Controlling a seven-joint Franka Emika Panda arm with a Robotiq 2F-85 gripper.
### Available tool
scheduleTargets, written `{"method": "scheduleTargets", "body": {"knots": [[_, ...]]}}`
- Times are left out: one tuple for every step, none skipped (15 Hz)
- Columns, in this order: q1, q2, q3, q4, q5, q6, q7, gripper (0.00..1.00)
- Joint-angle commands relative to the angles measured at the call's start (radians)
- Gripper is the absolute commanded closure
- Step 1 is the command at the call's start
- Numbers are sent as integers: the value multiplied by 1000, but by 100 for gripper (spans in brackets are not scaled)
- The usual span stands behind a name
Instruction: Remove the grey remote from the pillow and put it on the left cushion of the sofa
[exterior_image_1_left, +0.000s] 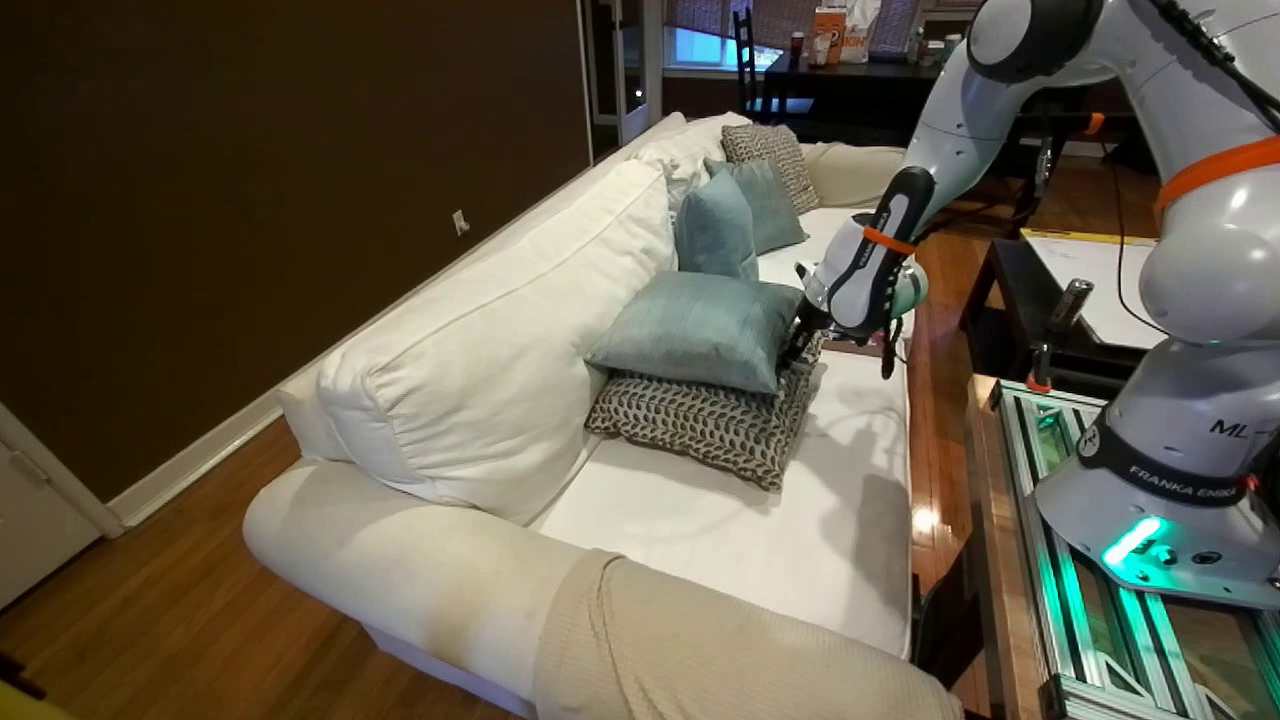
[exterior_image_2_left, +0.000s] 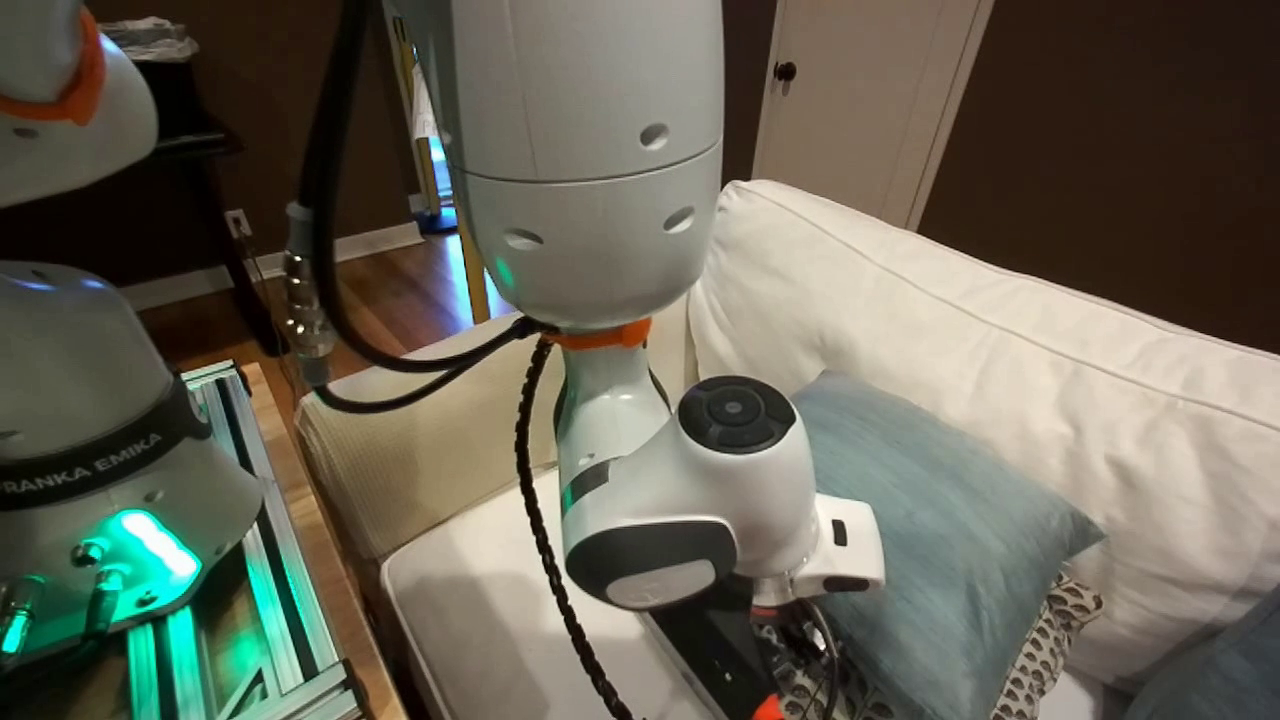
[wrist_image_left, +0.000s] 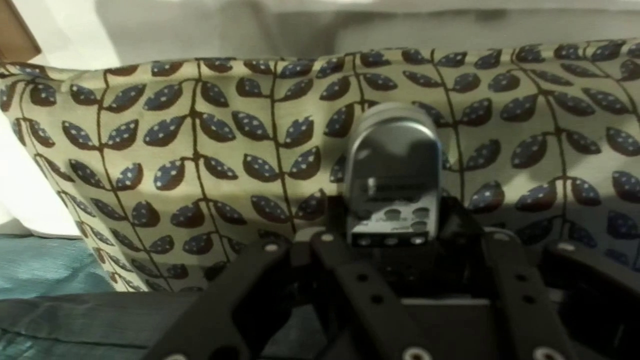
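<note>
The grey remote stands out between my gripper's fingers in the wrist view, its button end toward me. My gripper has a dark fingertip against each side of it and looks shut on it. Behind the remote is the leaf-patterned pillow; I cannot tell whether they touch. In an exterior view the gripper is at the front edge of that pillow, and the remote cannot be made out. The left cushion is the white seat of the sofa; the seat also shows in an exterior view.
A blue pillow lies on top of the patterned pillow, close beside the gripper. More pillows lean farther along the sofa. A flat dark reddish item lies on the seat beyond the gripper. The padded sofa arm bounds the seat.
</note>
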Motion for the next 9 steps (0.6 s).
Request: {"method": "scheduleTargets", "body": {"knots": [[-20,3,11,-4,-41,-1,20,76],[-9,-8,2,-15,-39,-6,24,76],[-9,-19,3,-27,-39,-17,25,76],[0,-33,-3,-42,-35,-22,30,76],[7,-44,-8,-57,-30,-18,35,76],[7,-54,-7,-69,-29,-23,38,76],[24,-69,-22,-86,-26,-24,40,76],[44,-85,-42,-103,-20,-26,43,76],[61,-101,-57,-120,-14,-31,49,76]]}}
